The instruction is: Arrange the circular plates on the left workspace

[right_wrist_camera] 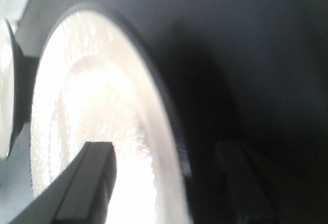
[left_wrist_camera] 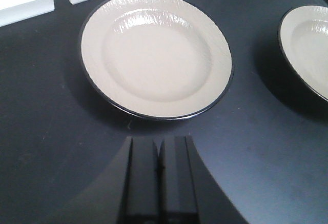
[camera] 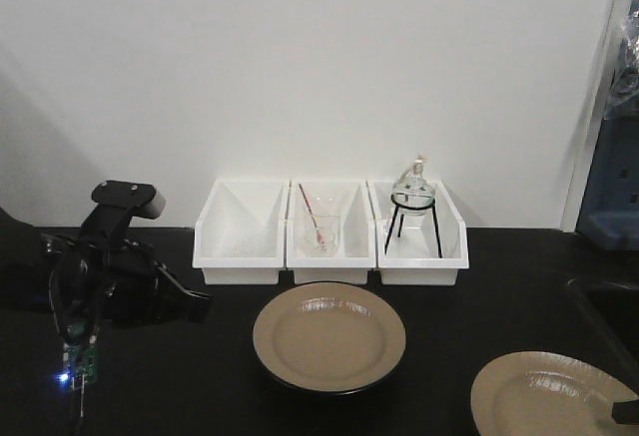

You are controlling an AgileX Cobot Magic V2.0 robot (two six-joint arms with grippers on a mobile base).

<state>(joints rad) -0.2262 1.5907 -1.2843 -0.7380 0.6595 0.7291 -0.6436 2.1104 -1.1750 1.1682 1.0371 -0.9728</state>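
Note:
Two round tan plates with black rims lie on the black benchtop [camera: 200, 376]. One plate [camera: 329, 336] is in the middle, in front of the white bins; it fills the upper left wrist view [left_wrist_camera: 154, 55]. The other plate [camera: 549, 396] is at the front right and shows at the edge of the left wrist view [left_wrist_camera: 310, 44]. My left gripper [camera: 195, 301] hovers left of the middle plate, shut and empty [left_wrist_camera: 160, 147]. My right gripper [camera: 624, 411] is open, its jaws standing either side of the right plate's rim [right_wrist_camera: 166, 183]. One finger [right_wrist_camera: 92, 183] is over the plate's top.
Three white bins [camera: 329, 231] stand in a row at the back wall. The middle one holds a glass beaker [camera: 318, 226], the right one a glass flask on a black stand [camera: 413, 197]. A sunken sink [camera: 609, 306] lies at the right edge.

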